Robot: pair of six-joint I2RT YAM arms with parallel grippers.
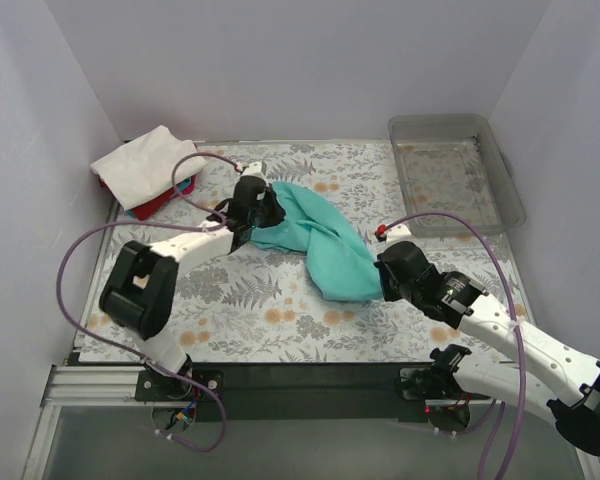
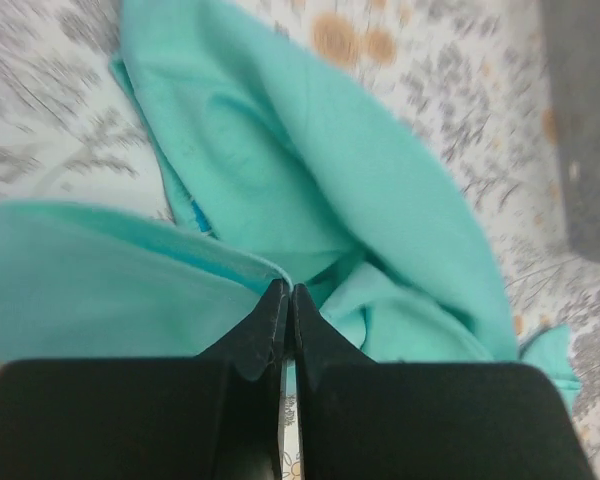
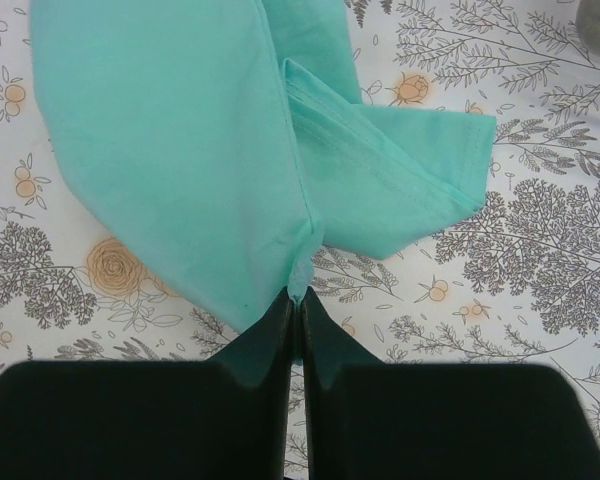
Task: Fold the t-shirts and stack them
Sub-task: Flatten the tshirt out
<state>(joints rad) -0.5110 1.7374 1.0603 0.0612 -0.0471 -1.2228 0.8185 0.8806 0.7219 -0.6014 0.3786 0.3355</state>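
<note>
White walls [image 1: 280, 70]; floral table cover [image 1: 250, 310] under teal t-shirt [image 1: 325, 240].

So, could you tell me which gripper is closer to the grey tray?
Right. The right gripper sits just in front of the tray, pinching the teal shirt; the left gripper holds its other end, farther left.

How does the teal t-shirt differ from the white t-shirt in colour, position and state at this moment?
The teal t-shirt is bunched and unfolded in the middle of the table; the white t-shirt lies folded at the far left corner, on a red t-shirt. The left gripper and the right gripper pinch the teal t-shirt at opposite ends; neither touches the white t-shirt. Both are plain soft cloth.
</note>
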